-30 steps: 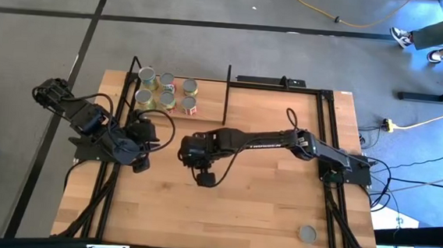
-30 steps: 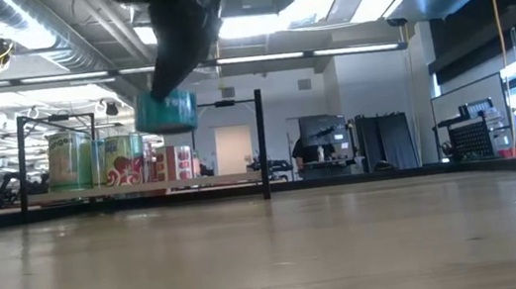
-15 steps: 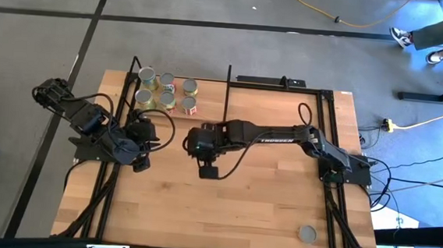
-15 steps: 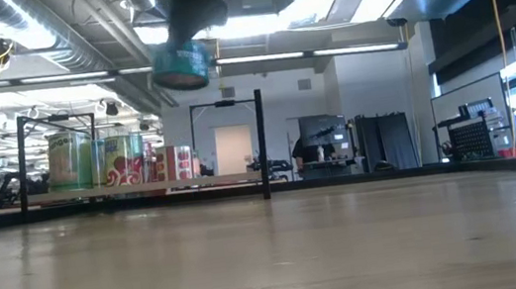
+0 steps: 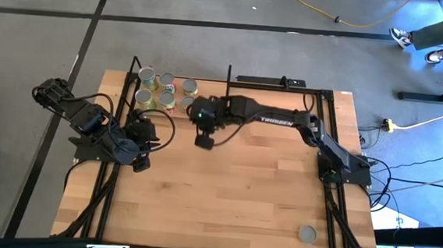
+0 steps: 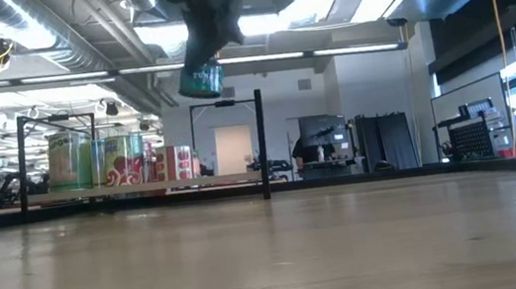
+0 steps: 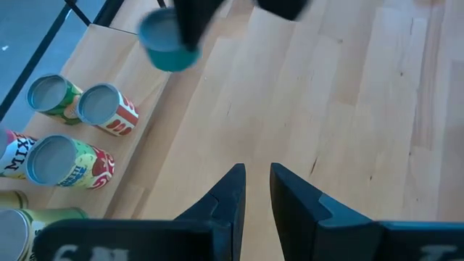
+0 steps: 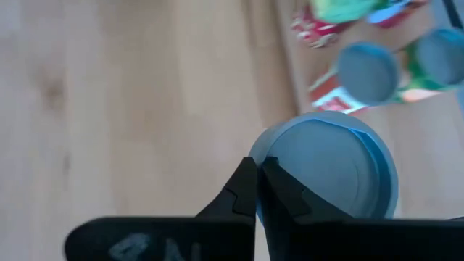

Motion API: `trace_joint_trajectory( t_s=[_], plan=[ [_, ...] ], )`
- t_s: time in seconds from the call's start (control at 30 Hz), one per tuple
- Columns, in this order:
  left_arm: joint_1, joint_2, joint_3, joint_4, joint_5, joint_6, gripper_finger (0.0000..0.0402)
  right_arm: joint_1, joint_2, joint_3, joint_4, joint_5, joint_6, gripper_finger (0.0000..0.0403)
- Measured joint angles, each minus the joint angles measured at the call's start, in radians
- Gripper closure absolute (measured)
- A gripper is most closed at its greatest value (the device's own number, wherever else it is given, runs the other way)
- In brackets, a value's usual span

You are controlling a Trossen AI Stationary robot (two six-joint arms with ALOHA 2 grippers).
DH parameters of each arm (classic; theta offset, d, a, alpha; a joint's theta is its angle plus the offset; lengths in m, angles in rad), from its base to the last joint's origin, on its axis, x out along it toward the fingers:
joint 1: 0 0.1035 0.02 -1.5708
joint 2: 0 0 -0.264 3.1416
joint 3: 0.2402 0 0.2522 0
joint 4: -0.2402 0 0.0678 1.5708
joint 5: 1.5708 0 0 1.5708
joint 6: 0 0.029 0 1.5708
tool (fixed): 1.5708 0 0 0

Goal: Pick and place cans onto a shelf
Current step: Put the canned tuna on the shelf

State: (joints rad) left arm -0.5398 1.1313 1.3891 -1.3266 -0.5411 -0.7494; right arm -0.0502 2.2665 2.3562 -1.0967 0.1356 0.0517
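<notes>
Teal-sided round tin (image 6: 201,79) pinched by its rim in the right hand (image 8: 255,190), hanging above the wooden counter (image 5: 232,195) just beside the light-wood black-rodded shelf (image 5: 179,80), six labelled tins (image 5: 165,93) on it, left hand (image 7: 254,190) narrowly parted, empty.

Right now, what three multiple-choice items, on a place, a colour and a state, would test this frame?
1. Where is the lone can? A under the left arm; B on the table, near a corner on the right arm's side; C in the air.
2. What colour is the lifted can? A red; B teal; C yellow.
3. The right claw is: A open, empty; B shut on the lifted can; C resting on the table.
Answers: 1 B, the high view shows it alone there. 2 B, the low view shows teal. 3 B, its wrist view shows it pinching the rim. The left claw waits open, empty.
</notes>
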Motion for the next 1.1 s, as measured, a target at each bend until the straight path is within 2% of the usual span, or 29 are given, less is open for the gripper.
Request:
trace_joint_trajectory(
  t_s=[0.23, 0.4, 0.53, 1.1],
  plan=[
    [0.0, 0.0, 0.0, 0.0, -0.004, 0.0, 0.0343, -0.115, 0.0, 0.0, 0.073, -0.006, -0.003, 0.0397],
    [0.0, 0.0, 0.0, 0.0, -0.046, 0.0, 0.0343, -0.198, 0.007, 0.0, 0.105, -0.005, -0.002, 0.0397],
    [0.0, 0.0, 0.0, -0.001, -0.064, 0.0, 0.0343, -0.245, 0.037, -0.001, 0.118, -0.06, 0.0, 0.0397],
    [0.0, 0.0, 0.0, -0.006, -0.077, 0.0, 0.0343, -0.282, 0.131, -0.001, 0.166, -0.068, -0.03, 0.0397]
  ],
)
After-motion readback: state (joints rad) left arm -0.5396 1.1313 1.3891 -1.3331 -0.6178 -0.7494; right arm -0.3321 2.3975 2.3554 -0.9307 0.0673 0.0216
